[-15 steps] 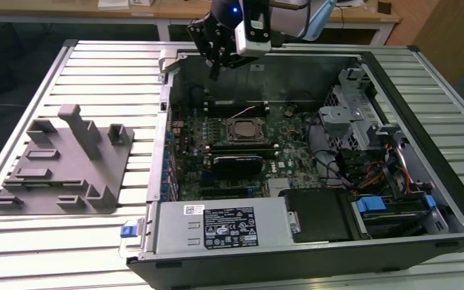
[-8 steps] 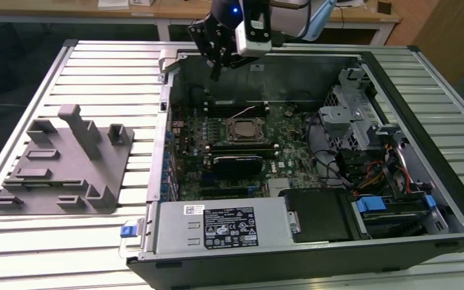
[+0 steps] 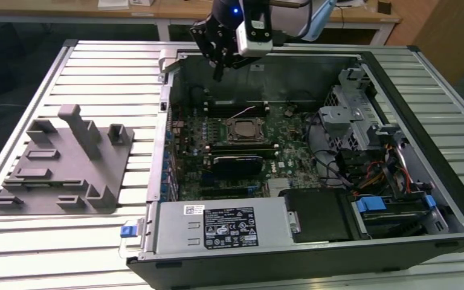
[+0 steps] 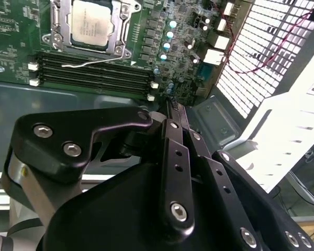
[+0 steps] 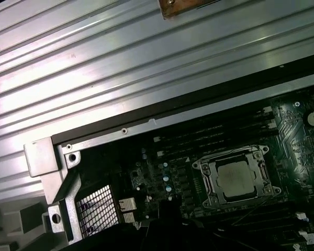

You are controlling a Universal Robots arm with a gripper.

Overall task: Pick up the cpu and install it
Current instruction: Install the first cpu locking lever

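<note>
- My black two-finger gripper (image 4: 172, 103) hangs just above the back wall of the open black computer case (image 3: 313, 72). Its fingers are pressed together and hold nothing.
- The cpu (image 4: 91, 23), a flat square chip with a silvery top, lies deep inside this case, seated in the metal-framed socket (image 4: 60, 27).
- I judge the placing done. Any move here calls for keeping clear of the case wall.
</note>
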